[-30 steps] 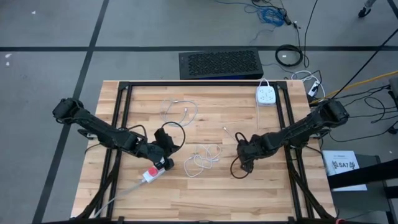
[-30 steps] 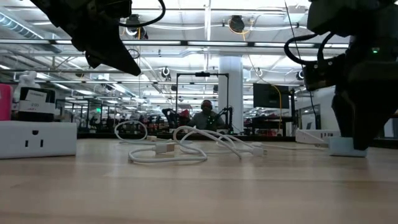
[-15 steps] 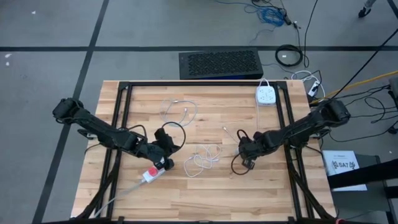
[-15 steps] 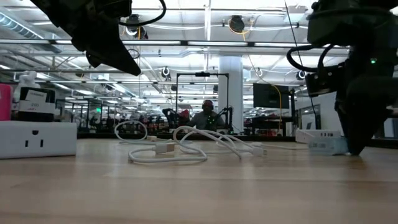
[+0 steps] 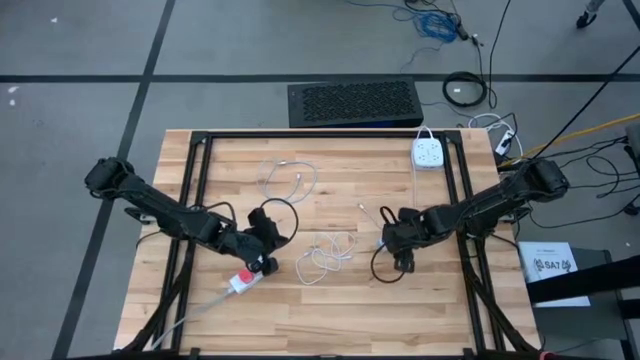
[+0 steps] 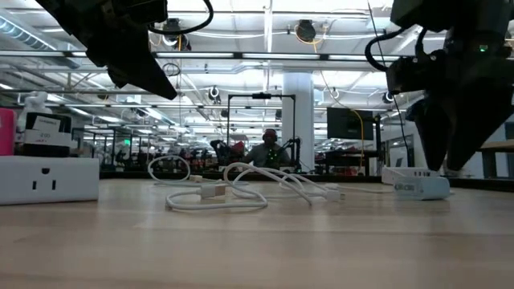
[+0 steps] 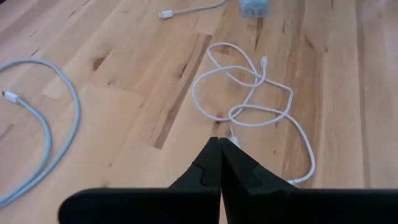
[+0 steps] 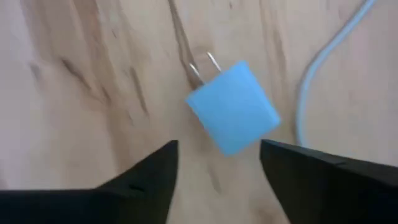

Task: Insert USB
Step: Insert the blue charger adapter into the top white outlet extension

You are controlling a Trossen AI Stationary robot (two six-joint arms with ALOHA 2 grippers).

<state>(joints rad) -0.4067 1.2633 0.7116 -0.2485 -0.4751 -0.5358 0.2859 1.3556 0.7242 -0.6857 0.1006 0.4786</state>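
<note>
Right pincer – fingers spread wide, hovering just above the small pale-blue square wall charger with two metal prongs, holding nothing. The charger lies flat on the light wooden plank counter, free of both fingers, right of centre; a thin pale cable curves past beside it. In the low view the charger rests on the counter under the right pincer.

Left pincer – fingers pressed together; whether anything is caught between them cannot be told. It hangs over the counter left of centre, close to the loose coil of white USB cable lying near the middle. From above, a white power strip with a pinkish-red plug-in block sits just beside the left pincer.

Round-cornered white multi-socket block at the far edge, right of centre. Second looped white cable at the far side.
</note>
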